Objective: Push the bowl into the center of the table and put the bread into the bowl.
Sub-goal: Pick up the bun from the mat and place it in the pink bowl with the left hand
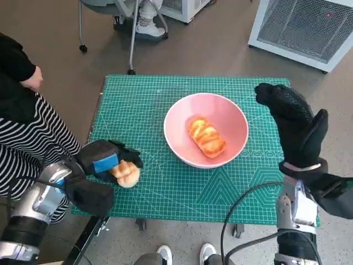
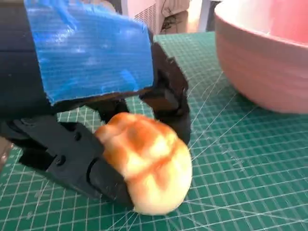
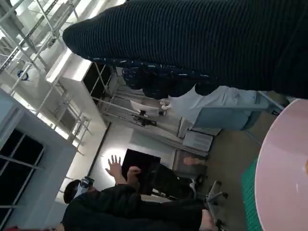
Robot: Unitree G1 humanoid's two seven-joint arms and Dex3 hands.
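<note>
A pink bowl [image 1: 206, 130] sits near the middle of the green cutting mat [image 1: 143, 99], with one golden bread roll [image 1: 207, 137] inside it. My left hand [image 1: 105, 160] grips a second bread roll [image 1: 126, 173] at the mat's near left, low over the mat. In the left wrist view the black fingers [image 2: 168, 103] wrap the roll [image 2: 149, 163], and the bowl's wall [image 2: 264, 67] stands beyond. My right hand [image 1: 295, 124] is raised beside the bowl's right, fingers extended, holding nothing. The right wrist view shows the glove [image 3: 202, 43] and the bowl's rim [image 3: 281, 178].
A person in a striped top [image 1: 30, 138] sits close to the table's left side. Chair legs [image 1: 132, 38] and white appliances [image 1: 300, 25] stand on the floor beyond the far edge. A black cable [image 1: 242, 221] loops by my right forearm.
</note>
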